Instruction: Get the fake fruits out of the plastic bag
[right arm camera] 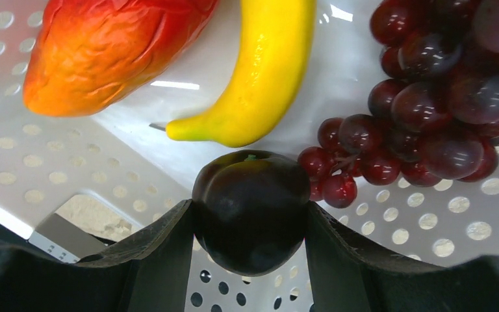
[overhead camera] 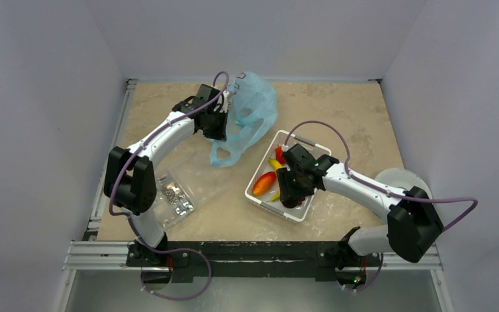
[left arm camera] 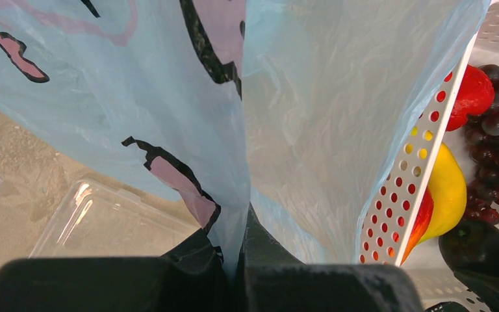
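Observation:
My left gripper (overhead camera: 224, 107) is shut on a fold of the light-blue plastic bag (overhead camera: 253, 107), holding it up at the back of the table. In the left wrist view the bag (left arm camera: 312, 97) hangs from the shut jaws of the left gripper (left arm camera: 242, 260). Over the white basket (overhead camera: 302, 141), my right gripper (right arm camera: 249, 218) is opening around a dark purple plum (right arm camera: 250, 188). An orange-red mango (right arm camera: 104, 45) and a dark-red grape bunch (right arm camera: 429, 97) lie in the basket. A small red fruit (left arm camera: 471, 94) lies there too.
A yellow banana (right arm camera: 260, 71) lies in the basket between the mango and the grapes. A clear flat packet of metal bits (overhead camera: 175, 195) lies on the table near the left arm's base. Grey walls close in the table on three sides.

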`<action>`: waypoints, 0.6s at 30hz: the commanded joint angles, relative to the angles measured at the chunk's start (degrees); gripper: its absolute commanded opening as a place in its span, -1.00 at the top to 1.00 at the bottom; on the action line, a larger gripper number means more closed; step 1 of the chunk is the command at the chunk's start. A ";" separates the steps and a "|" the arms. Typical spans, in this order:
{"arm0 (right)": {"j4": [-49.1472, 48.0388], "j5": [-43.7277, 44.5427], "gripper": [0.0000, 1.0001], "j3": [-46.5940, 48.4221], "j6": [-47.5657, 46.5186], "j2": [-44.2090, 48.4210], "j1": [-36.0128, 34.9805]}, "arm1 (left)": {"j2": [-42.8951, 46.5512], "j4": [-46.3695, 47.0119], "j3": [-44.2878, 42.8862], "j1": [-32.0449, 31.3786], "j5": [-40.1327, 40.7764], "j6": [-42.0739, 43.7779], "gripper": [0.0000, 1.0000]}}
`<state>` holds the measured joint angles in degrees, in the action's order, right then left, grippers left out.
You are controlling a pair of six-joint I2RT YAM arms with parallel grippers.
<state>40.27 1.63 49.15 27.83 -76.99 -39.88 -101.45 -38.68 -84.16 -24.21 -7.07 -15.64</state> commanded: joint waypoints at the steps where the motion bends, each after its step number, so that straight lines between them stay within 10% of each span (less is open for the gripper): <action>1: -0.44 -1.50 -0.07 0.06 -0.48 0.60 -1.42 | 0.28 0.65 -0.74 -0.45 -0.41 -0.08 1.00; 18: -4.40 -1.29 -0.51 4.95 -2.54 4.63 -2.22 | -0.06 0.65 -0.78 -0.46 -0.20 0.23 1.00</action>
<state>39.55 0.45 49.30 26.89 -74.61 -41.80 -101.45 -38.68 -84.16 -24.45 -7.07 -15.62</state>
